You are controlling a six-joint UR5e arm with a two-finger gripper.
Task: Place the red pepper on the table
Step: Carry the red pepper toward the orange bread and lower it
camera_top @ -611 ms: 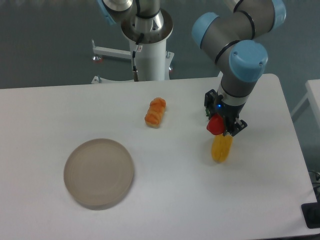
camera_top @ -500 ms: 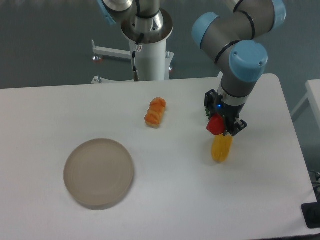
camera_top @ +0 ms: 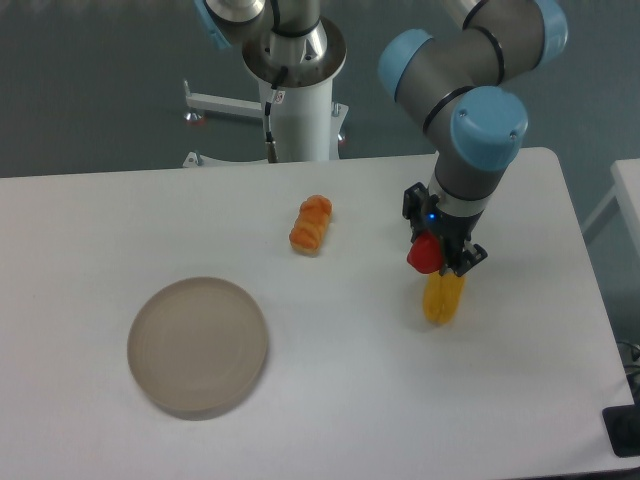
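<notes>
The red pepper is small and glossy, and it hangs in the air at the right of the white table. My gripper is shut on the red pepper from above. Just below and to the right of it a yellow pepper lies on the tabletop, its top end partly hidden by my fingers. I cannot tell how high the red pepper is above the table.
An orange lobed pepper lies near the middle back of the table. A round greyish-tan plate sits at the front left. The arm's base column stands behind the table's far edge.
My gripper has moved slightly to the left with the red pepper still in it. The other objects have not moved.
</notes>
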